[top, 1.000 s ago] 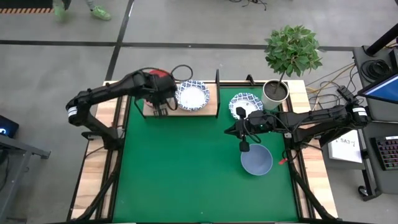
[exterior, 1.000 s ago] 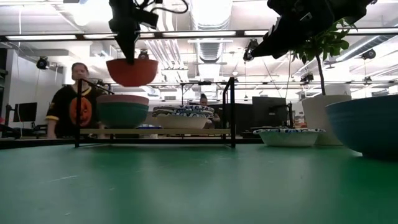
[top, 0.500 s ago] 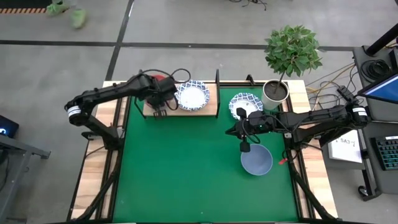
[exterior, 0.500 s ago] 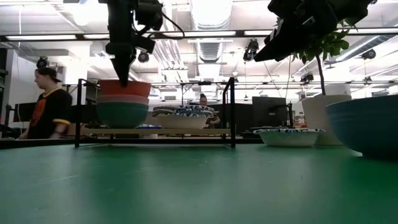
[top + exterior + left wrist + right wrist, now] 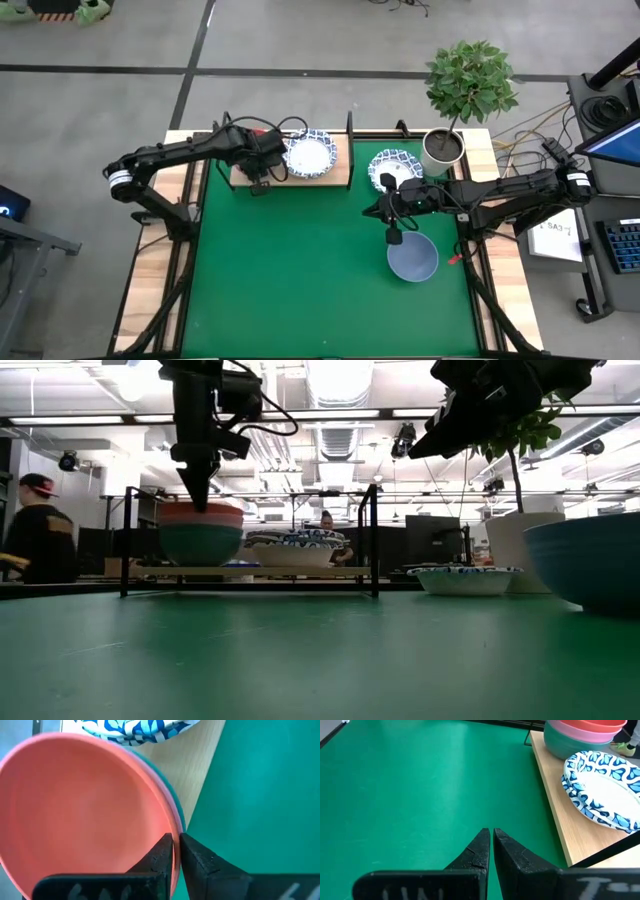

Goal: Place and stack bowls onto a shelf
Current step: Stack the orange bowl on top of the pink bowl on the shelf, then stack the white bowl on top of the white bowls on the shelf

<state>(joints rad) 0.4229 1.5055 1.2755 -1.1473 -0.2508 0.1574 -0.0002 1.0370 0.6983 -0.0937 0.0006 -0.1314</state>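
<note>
My left gripper is over the left end of the light-wood shelf and is shut on the red bowl. That bowl sits nested in a pink bowl, which sits in a dark green bowl, on the shelf board. White bowls with blue rims sit stacked at the shelf's middle. Another blue-rimmed bowl rests on the green mat. My right gripper hangs shut above the mat, beside the grey-blue bowl, touching nothing. My left gripper holds the red bowl by its rim on the side toward the table's near edge. One finger is inside the bowl and one outside. The fingers come from above, pointing down. The bowl sits upright, nested in the pink bowl.
A white plant pot with a leafy plant stands at the table's far right corner. Black rod supports rise at the shelf's ends. The mat's middle and near part lie bare. A person passes in the room behind.
My left gripper has moved down, bringing the red bowl from above the stack into the pink bowl, where it now sits nested. The person in the background has walked leftward.
</note>
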